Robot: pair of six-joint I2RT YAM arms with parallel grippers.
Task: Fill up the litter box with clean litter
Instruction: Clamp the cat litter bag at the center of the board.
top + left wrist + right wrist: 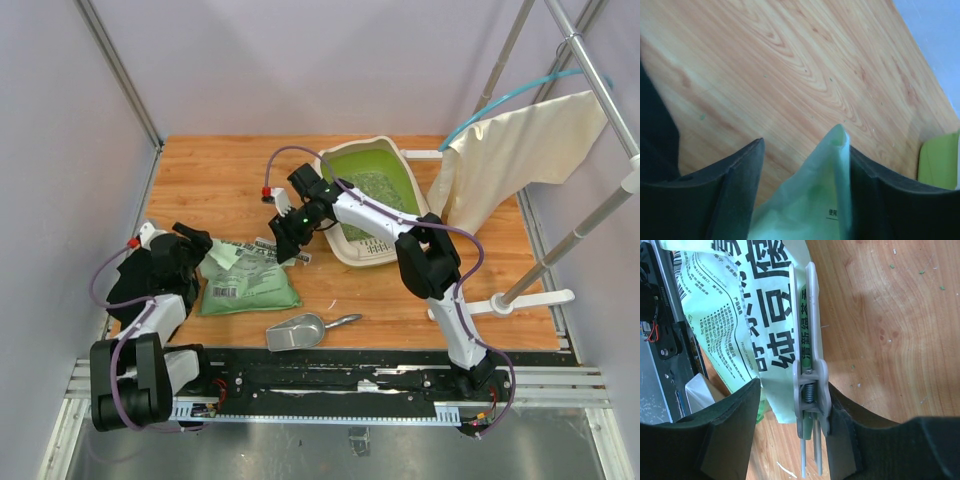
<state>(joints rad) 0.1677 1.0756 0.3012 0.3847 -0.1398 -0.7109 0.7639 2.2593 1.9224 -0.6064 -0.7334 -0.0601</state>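
Over at the back right of the worktop point(210, 175) sits the litter box point(365, 250), a pale patch of clean litter point(378, 186) on its green floor. Left hand point(805, 150) stands open, a corner of the green bag point(805, 205) poking up between its fingers. Right hand point(795, 395) straddles the grey clip point(810, 375) on the bag's edge; whether it is pinching, I cannot tell. Silver scoop point(298, 331) lies just beside the bag.
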